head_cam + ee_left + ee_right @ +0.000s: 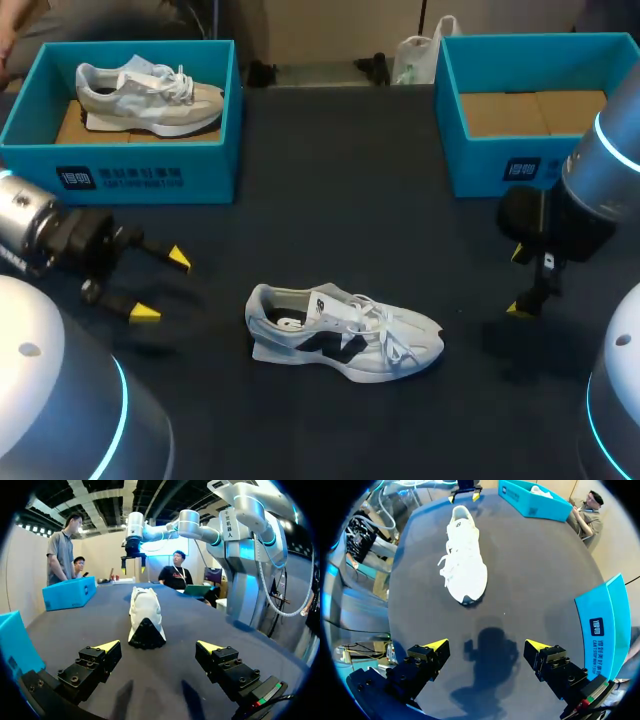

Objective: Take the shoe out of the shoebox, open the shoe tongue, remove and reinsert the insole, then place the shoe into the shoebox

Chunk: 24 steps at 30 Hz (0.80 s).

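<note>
- Lying on its sole at the table's [330, 220] near middle: white shoe [345, 335], toe toward right edge.
- Left gripper [162, 286], near left edge: fingers spread, empty.
- Right gripper [518, 281], near right edge: fingers spread, empty.
- Shoebox [120, 160], far left corner.
- Second shoebox [500, 165], far right corner.

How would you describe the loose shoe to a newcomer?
On the dark table, look in front of the teal left shoebox and the right shoebox. The loose shoe lies on bare tabletop. Unlike the boxed shoe, it has a dark side logo.
</note>
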Motion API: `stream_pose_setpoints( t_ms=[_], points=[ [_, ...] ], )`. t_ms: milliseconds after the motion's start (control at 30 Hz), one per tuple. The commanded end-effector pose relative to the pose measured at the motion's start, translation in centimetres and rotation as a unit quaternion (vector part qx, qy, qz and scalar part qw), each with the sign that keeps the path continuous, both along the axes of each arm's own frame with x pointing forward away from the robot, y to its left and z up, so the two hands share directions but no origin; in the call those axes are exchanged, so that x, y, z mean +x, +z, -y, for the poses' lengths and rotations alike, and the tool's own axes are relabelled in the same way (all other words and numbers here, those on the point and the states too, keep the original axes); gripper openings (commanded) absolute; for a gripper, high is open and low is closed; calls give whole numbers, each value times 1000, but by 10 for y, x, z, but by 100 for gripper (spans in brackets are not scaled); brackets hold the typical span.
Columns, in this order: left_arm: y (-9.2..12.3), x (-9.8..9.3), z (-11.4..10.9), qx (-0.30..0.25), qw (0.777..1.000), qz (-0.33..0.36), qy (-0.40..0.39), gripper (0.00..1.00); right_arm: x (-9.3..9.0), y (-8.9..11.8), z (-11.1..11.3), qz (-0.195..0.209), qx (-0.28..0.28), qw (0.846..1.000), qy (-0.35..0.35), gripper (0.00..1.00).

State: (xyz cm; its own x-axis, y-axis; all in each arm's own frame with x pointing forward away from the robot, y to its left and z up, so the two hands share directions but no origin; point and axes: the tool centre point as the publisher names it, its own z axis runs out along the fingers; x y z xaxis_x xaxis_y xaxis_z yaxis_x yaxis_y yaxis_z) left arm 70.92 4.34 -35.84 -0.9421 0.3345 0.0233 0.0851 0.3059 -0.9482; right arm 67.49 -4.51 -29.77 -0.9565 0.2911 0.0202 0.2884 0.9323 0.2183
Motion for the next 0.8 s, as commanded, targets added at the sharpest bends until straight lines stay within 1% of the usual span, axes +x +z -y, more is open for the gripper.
stream_pose_setpoints(
  t_ms=[33, 233, 433, 567, 633, 800],
  points=[
    [-16, -10, -2, -43, 998, -4, 43, 100, -1, -1, 0, 1, -1, 1000, 0, 100],
    [-17, -14, -4, -46, 996, 1, 79, 100, -1, -1, 0, 1, -1, 1000, 0, 100],
    [-21, -14, -7, -49, 993, -11, 103, 100, -1, -1, 0, 1, -1, 1000, 0, 100],
    [-21, -16, -9, -62, 990, -23, 124, 100, -1, -1, 0, 1, -1, 1000, 0, 100],
    [-18, -18, -9, -51, 991, -22, 121, 100, -1, -1, 0, 1, -1, 1000, 0, 100],
    [-18, -18, -9, -51, 991, -22, 121, 100, -1, -1, 0, 1, -1, 1000, 0, 100]
  ],
)
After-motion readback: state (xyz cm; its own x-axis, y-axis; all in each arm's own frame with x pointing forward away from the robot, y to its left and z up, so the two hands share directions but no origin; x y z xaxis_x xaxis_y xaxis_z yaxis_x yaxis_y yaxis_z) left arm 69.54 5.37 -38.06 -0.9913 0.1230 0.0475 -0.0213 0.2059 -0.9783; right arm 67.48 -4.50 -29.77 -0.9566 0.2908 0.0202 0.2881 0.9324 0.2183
